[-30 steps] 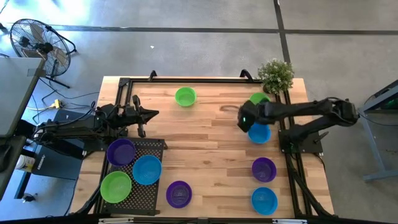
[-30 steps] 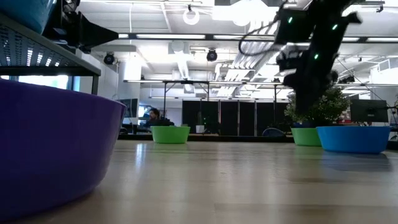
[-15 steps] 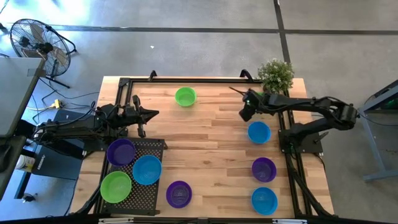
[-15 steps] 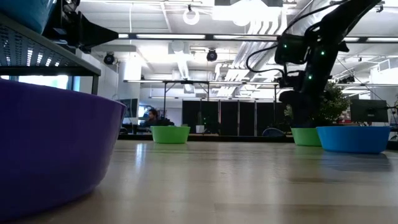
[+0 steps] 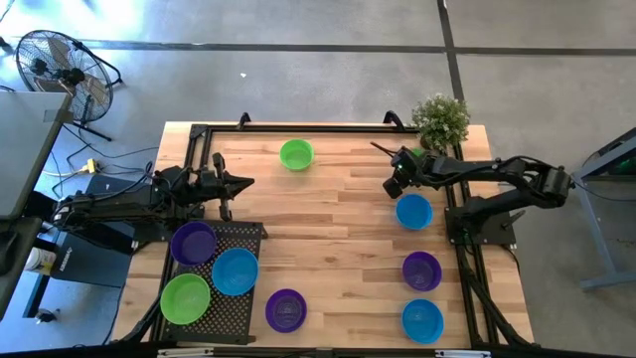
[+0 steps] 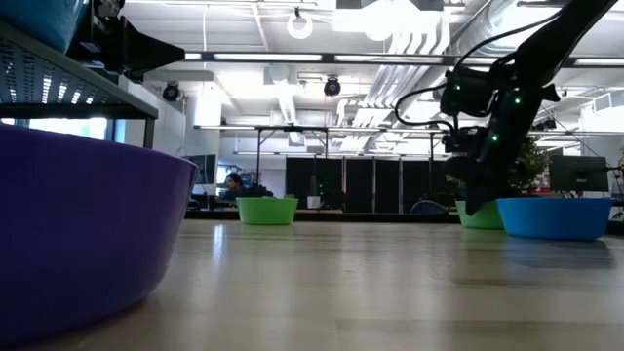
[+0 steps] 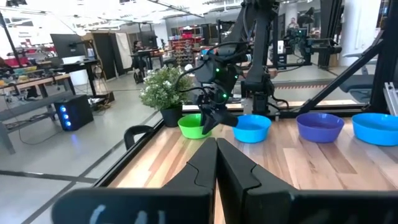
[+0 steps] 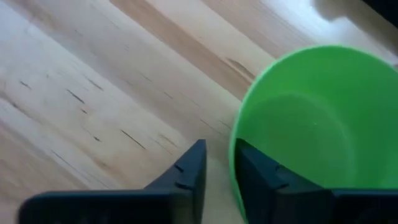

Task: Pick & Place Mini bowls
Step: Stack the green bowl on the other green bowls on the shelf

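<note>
Green plastic takes up the right part of our right wrist view: a green mini bowl [image 8: 311, 124] sits on the wooden table [image 5: 328, 209] beside the potted plant [image 5: 440, 119], and our right gripper [image 8: 217, 163] has its jaws set narrowly over the bowl's near rim, one finger [image 8: 186, 171] outside the wall and the other inside. From above, that gripper [image 5: 395, 185] hides this bowl. Toward the right arm's base from the plant, a blue mini bowl [image 5: 414, 211] sits just beside the gripper, then a purple mini bowl [image 5: 421, 270] and another blue one [image 5: 422, 319]. A second green bowl [image 5: 296, 154] sits well apart from the plant. Our left gripper [image 5: 241, 181] waits near the black mesh tray [image 5: 243, 234], jaws closed together and empty.
</note>
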Robot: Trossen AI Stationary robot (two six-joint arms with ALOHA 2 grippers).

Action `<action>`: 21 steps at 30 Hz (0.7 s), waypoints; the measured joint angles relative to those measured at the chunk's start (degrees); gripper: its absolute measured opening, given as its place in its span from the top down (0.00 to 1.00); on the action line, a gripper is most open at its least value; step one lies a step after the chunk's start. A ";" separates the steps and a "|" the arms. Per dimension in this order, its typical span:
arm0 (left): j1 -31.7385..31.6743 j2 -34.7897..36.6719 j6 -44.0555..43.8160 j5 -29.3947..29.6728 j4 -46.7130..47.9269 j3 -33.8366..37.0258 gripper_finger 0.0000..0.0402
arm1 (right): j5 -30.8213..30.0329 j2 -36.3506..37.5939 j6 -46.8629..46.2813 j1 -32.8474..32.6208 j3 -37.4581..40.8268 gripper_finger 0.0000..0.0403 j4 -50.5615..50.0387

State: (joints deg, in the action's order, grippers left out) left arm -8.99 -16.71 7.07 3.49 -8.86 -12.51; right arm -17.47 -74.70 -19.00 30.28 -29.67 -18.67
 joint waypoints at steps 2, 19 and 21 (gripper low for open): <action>0.00 0.00 -0.33 0.00 -0.02 0.00 1.00 | -0.57 0.00 0.00 0.02 0.49 0.90 0.06; 0.00 0.00 -1.25 -0.07 -0.04 0.00 1.00 | 1.41 0.02 3.02 -10.09 -7.12 0.99 -2.46; 0.00 0.00 -1.25 -0.07 -0.04 0.00 1.00 | 1.25 0.04 3.06 -13.61 -9.39 0.98 -2.45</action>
State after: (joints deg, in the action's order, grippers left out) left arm -8.99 -16.71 5.82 3.42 -8.91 -12.51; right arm -16.22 -74.65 -15.94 16.68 -39.06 -21.12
